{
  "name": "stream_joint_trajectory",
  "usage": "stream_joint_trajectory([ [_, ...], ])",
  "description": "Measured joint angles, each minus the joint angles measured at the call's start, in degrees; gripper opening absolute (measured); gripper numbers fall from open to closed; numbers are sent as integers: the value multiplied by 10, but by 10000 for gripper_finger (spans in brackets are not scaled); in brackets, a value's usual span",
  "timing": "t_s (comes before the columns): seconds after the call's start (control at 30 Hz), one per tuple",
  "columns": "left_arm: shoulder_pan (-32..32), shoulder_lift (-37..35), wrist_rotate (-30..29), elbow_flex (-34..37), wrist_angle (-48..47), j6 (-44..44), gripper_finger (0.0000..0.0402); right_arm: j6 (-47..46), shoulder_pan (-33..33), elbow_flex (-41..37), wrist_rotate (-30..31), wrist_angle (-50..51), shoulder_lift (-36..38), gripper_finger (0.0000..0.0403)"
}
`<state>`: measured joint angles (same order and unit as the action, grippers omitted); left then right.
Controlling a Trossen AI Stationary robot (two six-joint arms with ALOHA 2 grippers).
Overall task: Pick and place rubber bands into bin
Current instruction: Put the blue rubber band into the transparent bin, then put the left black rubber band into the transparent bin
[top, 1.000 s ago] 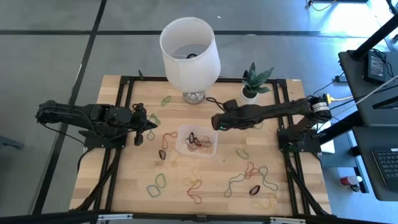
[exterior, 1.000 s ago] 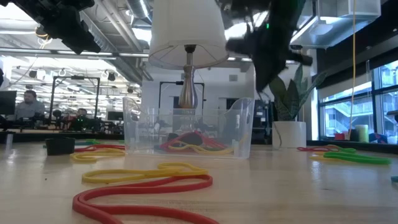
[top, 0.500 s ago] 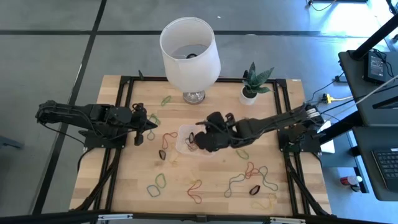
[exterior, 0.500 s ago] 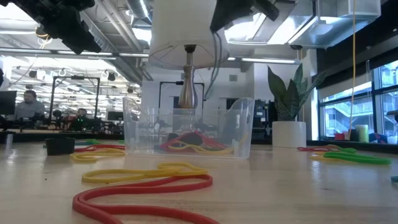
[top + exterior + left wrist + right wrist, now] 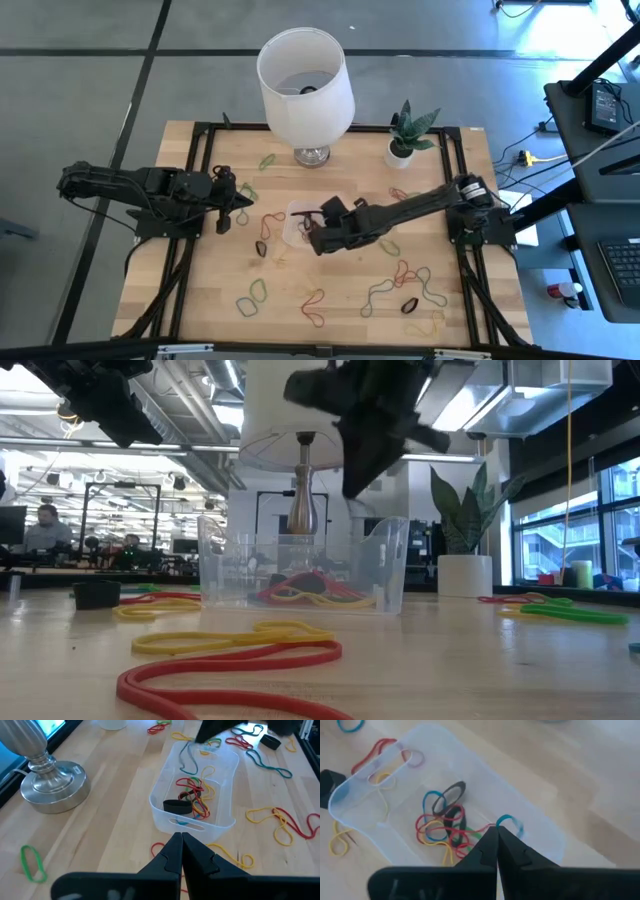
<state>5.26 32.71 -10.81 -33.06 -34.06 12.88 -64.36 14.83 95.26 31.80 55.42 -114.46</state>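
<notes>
1. High view: right pincer [image 5: 309, 236], beside the lamp [image 5: 305, 84] a second ago, now hangs over the bin [image 5: 296, 214], clenched on a blue rubber band [image 5: 507, 821].
2. Release looks imminent.
3. Left pincer [image 5: 243, 204] waits clenched, left of the bin.

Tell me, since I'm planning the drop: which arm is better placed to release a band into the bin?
Right. The right gripper hangs over the bin, shut on a teal rubber band above the bands inside. The left gripper waits, shut, at the table's left, apart from the bin.
</notes>
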Motion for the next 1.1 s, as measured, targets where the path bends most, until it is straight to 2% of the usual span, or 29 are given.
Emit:
stream_joint_trajectory([
  [0.17,0,0,0,0,0,0,4,-6,-12,0,-60,-8,-11,36],
  [0.4,0,0,0,0,0,0,5,-14,-25,1,-83,29,-1,94],
  [0.57,0,1,8,-1,-1,-1,6,30,-26,1,-87,62,12,118],
  [0.7,14,19,6,-16,0,-1,2,63,-15,-1,-84,103,53,107],
  [0.83,43,65,-26,-43,0,-1,2,61,5,-38,-34,146,112,82],
  [0.97,76,134,-60,-75,-4,6,1,28,27,-144,-30,131,208,56],
  [1.1,100,201,-75,-108,-5,39,2,-3,64,-282,-30,55,321,27],
])
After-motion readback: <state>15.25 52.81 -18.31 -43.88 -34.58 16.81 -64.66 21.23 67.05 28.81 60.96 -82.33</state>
